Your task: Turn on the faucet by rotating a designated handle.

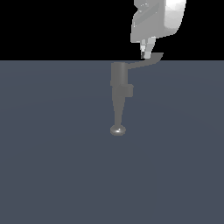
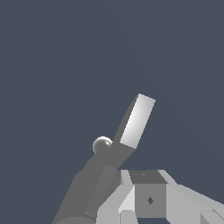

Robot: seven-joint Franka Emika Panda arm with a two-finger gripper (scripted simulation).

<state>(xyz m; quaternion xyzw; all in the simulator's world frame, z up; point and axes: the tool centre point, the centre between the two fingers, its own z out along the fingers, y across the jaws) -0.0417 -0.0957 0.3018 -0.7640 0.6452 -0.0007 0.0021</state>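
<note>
Contact step: gripper (image 1: pixel 144 55), jaw state unreadable, meets the handle (image 1: pixel 146 62) paddle at the faucet's (image 1: pixel 119 94) 2 o'clock; next, a sideways sweep.

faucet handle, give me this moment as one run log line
phase: contact at handle paddle end | gripper: at paddle, open or shut unclear | faucet: spout tip toward camera | turn: cannot tell

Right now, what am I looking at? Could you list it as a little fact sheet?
Setting: simulated render, flat grey surface
Faucet: matte grey, cylindrical body, spout tapering to a shiny rounded tip
Handle: thin curved lever, paddle end toward the exterior view's right
Gripper: white, fingertips at the paddle end
Contact: looks touching, cannot confirm
Gripper opening: cannot tell
</note>
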